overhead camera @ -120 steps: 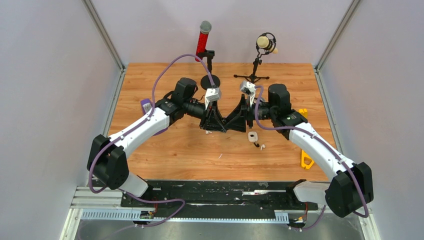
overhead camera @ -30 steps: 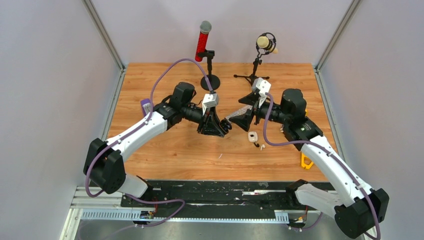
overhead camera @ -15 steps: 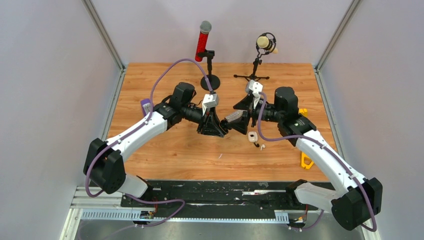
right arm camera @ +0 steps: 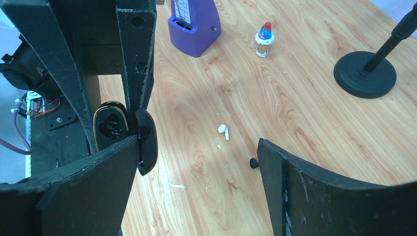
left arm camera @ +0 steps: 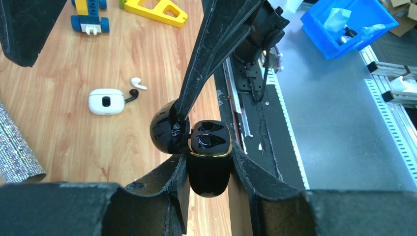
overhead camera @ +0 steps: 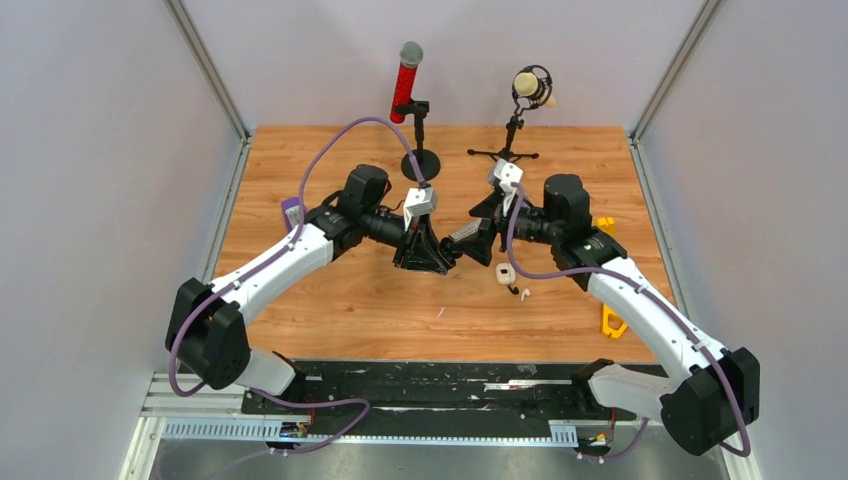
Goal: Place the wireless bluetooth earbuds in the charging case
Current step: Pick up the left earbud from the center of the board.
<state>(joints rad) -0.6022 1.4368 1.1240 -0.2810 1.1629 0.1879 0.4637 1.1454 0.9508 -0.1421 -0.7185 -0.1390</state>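
One open black charging case (left arm camera: 210,143) in the left claw (left arm camera: 209,166)

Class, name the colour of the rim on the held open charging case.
Gold rim, clearest in left wrist view.

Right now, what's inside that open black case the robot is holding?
The black case, pinched by the left gripper, shows two glossy dark wells within a gold rim. Whether anything sits in them cannot be told; the fingers cover its lower sides.
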